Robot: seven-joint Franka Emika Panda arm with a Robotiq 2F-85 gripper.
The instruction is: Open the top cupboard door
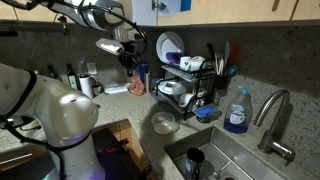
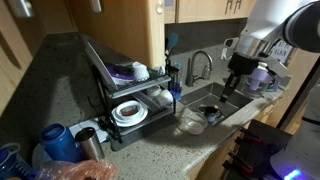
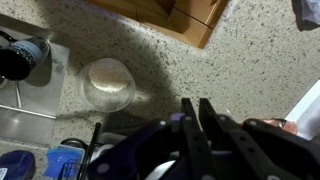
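The wooden top cupboard (image 2: 125,30) hangs above the dish rack. It also shows along the top of an exterior view (image 1: 250,8). Its door is open. My gripper (image 1: 127,55) hangs below the cupboard and over the counter, left of the dish rack; it also shows by the sink in an exterior view (image 2: 235,85). In the wrist view its two black fingers (image 3: 197,103) are pressed close together with nothing between them. It does not touch the cupboard.
A black dish rack (image 1: 185,85) (image 2: 130,95) holds plates and cups. A glass bowl (image 1: 165,122) (image 2: 192,122) (image 3: 107,82) sits on the speckled counter by the sink (image 1: 225,150). A faucet (image 1: 272,110) and a blue soap bottle (image 1: 237,112) stand behind it.
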